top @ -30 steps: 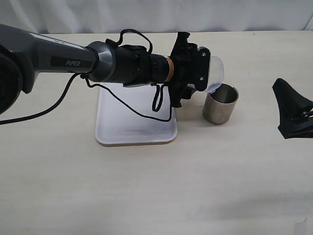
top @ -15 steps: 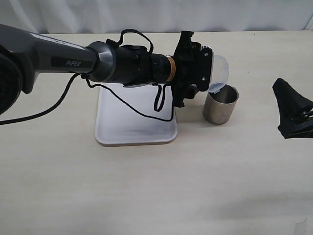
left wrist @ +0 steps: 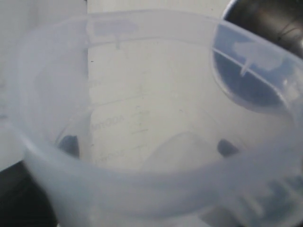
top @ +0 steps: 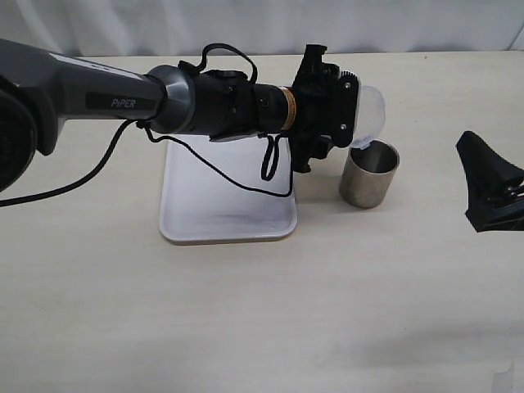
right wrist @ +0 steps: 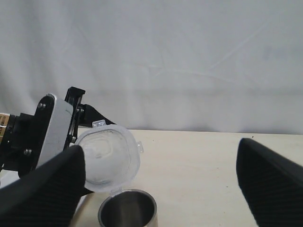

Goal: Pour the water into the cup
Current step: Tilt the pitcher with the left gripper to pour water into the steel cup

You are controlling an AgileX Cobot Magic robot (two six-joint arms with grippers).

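Note:
The steel cup (top: 370, 173) stands upright on the table, just right of the tray. My left gripper (top: 347, 110) is shut on a clear plastic jug (top: 368, 115), which lies tipped on its side with its spout over the cup's rim. In the left wrist view the jug (left wrist: 142, 94) fills the frame, its dark fingers (left wrist: 69, 144) show through the wall, and the cup (left wrist: 270, 19) sits beyond the spout. The right wrist view faces the jug's mouth (right wrist: 110, 158) above the cup (right wrist: 128, 210). My right gripper (right wrist: 161, 187) stands open and empty, to the cup's right (top: 491, 184). No water shows.
A white tray (top: 221, 213) lies on the table under the left arm, left of the cup. A black cable (top: 205, 168) hangs from the left wrist over the tray. A white curtain (right wrist: 165, 56) closes off the back of the table.
The left wrist has rolled a little and the jug has shifted slightly right, staying tipped over the cup. The right gripper and the cup have not moved.

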